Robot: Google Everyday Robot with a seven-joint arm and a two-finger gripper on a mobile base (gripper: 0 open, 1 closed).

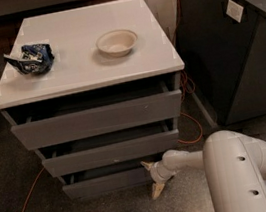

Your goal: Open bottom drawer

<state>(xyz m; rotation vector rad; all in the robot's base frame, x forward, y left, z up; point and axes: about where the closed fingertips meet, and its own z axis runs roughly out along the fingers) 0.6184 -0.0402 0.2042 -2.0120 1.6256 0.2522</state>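
Observation:
The bottom drawer (105,183) is the lowest and slimmest grey front of the three under the white top. It stands slightly out, with a dark gap above its front. My gripper (151,178) is at the drawer's right end, low near the floor. Its fingers are spread open, the upper fingertip (146,165) at the drawer's top right corner and the lower one (157,190) just below and in front of the front panel. It holds nothing. My white arm (234,167) reaches in from the lower right.
The middle drawer (110,153) and top drawer (97,120) are also slightly out. A white bowl (117,42) and a blue snack bag (30,58) lie on the top. A dark bin (236,40) stands to the right. An orange cable (23,210) runs along the floor.

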